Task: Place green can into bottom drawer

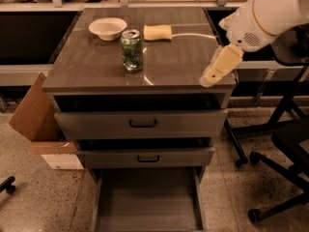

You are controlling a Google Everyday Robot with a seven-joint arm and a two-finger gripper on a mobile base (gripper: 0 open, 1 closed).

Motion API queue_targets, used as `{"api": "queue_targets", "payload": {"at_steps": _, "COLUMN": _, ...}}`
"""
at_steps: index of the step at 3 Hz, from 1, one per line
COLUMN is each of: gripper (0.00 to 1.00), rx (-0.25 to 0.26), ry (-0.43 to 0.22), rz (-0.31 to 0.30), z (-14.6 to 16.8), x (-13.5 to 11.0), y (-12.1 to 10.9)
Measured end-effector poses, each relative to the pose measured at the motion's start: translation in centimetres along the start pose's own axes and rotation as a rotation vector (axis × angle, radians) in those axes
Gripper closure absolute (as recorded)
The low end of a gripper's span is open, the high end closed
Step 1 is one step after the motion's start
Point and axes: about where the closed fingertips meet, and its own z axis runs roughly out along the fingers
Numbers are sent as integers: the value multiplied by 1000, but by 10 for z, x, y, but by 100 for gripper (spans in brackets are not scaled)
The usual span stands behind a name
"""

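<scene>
The green can (132, 50) stands upright on the grey cabinet's top (91, 66), left of centre, with its silver top showing. The bottom drawer (147, 202) is pulled out at floor level, a flat grey tray with nothing in it. My gripper (210, 79), cream-coloured on a white arm, hangs over the cabinet top's front right corner. It is well to the right of the can and holds nothing.
A white bowl (107, 28) and a yellow sponge (157, 32) lie at the back of the top. The two upper drawers (142, 124) stand slightly open. A cardboard box (36, 115) is on the left, black chair legs (270, 197) on the right.
</scene>
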Motion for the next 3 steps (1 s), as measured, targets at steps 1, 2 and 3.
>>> {"api": "queue_targets", "payload": {"at_steps": 1, "gripper": 0, "rx": 33, "ry": -57, "rz": 32, "z": 38, "x": -14, "y": -29}}
{"api": "queue_targets", "payload": {"at_steps": 2, "gripper": 0, "rx": 55, "ry": -132, "rz": 43, "z": 69, "x": -33, "y": -54}}
{"api": "queue_targets", "payload": {"at_steps": 3, "gripper": 0, "rx": 61, "ry": -210, "rz": 34, "z": 95, "x": -57, "y": -75}}
